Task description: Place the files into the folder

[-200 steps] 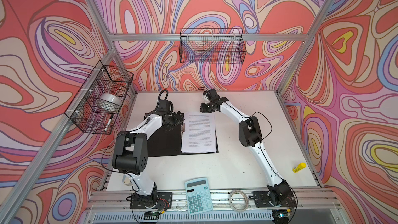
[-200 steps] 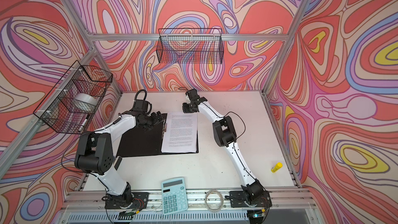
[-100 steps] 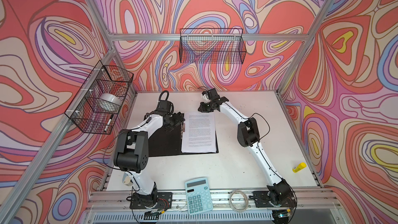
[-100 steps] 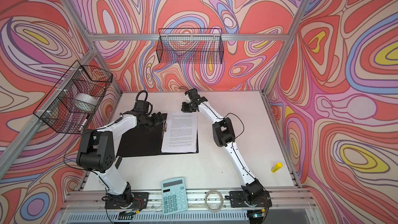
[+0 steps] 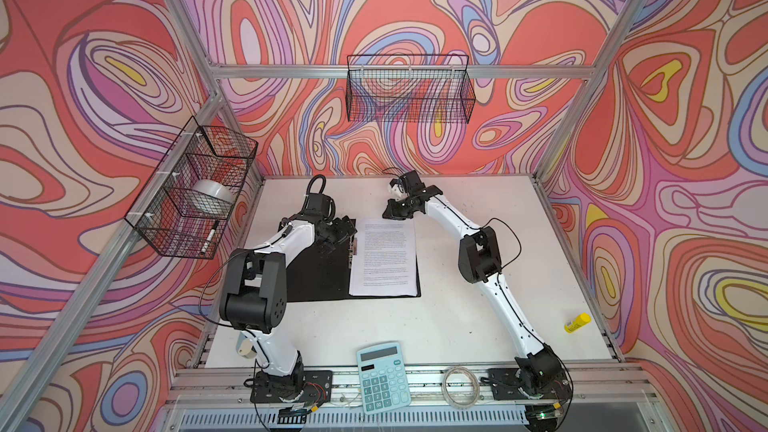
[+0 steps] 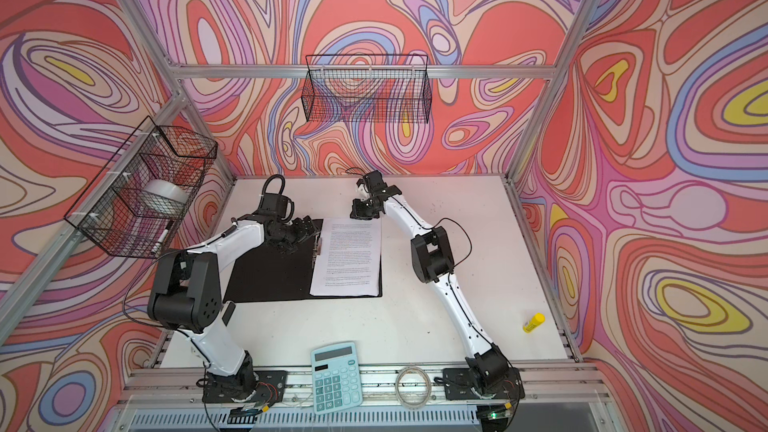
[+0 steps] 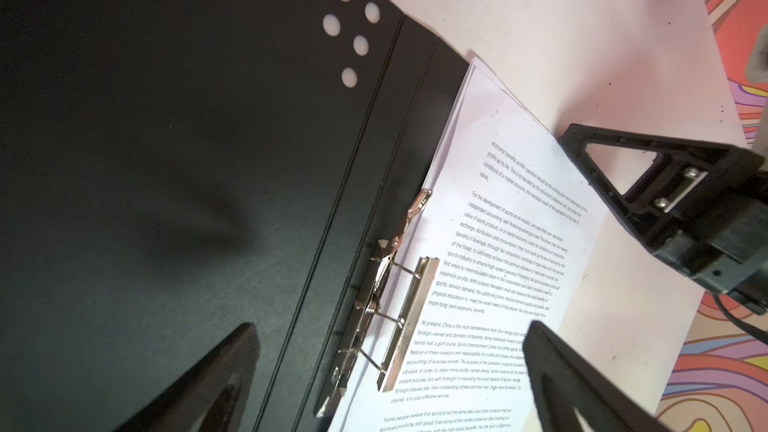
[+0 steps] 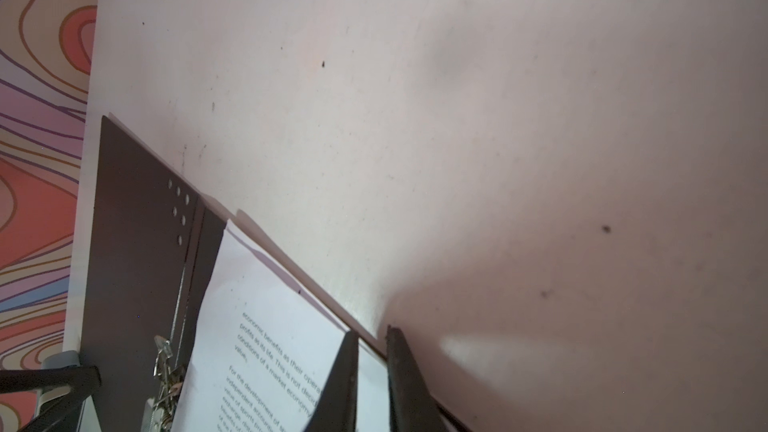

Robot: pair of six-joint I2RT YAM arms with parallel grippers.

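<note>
Black-lined flat folder [image 5: 316, 276] is lying open on the white surface [image 5: 457, 326], unmoved, printed white paper sheets [image 5: 384, 259] resting on its right half. Left claw [image 7: 390, 351] is hovering, spread wide, over the metal spine clip [image 7: 409, 305]. Right claw [image 8: 374, 342], nearly together, is edging leftward at the sheets' far corner; grip unconfirmed.

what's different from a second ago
Very little. The right gripper has edged slightly left in both top views, along the far edge of the files, jaws nearly closed. Nothing was taken hold of or let go. The left gripper stays open over the folder, at its metal clip. The files have slid slightly toward the front; folder and calculator lie about as before.
</note>
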